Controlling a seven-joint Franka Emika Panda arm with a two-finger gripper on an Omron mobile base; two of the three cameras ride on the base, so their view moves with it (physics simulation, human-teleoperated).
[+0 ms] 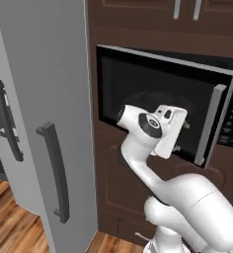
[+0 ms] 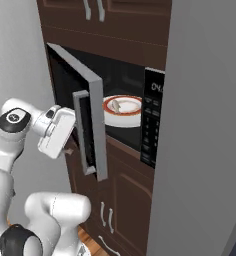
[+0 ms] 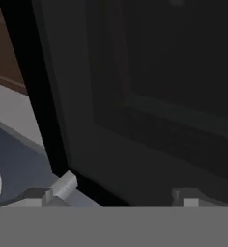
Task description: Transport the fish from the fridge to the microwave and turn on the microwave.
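Note:
The microwave (image 2: pixel 140 75) has its grey-framed dark-glass door (image 2: pixel 87 127) swung partly open. Inside, the pale fish (image 2: pixel 116 105) lies on a white plate with a red-brown rim (image 2: pixel 132 117). My gripper (image 3: pixel 121 195) is open with nothing between its fingers, and its tips point at the door's dark outer glass (image 3: pixel 149 96) from very close. From the left, the gripper (image 1: pixel 180 137) sits against the outside of the door (image 1: pixel 153 94), a little left of the door's grey bar handle (image 1: pixel 212 123). The fridge (image 1: pixel 44 99) stands at the left with its door towards me.
The black keypad strip (image 2: pixel 152 125) runs down the microwave's right side. Brown cabinets (image 2: pixel 120 200) sit above and below it. The fridge's dark bar handle (image 1: pixel 55 170) juts out at the left. A grey panel (image 2: pixel 207 130) walls off the right. Wood floor (image 1: pixel 10 222) lies below.

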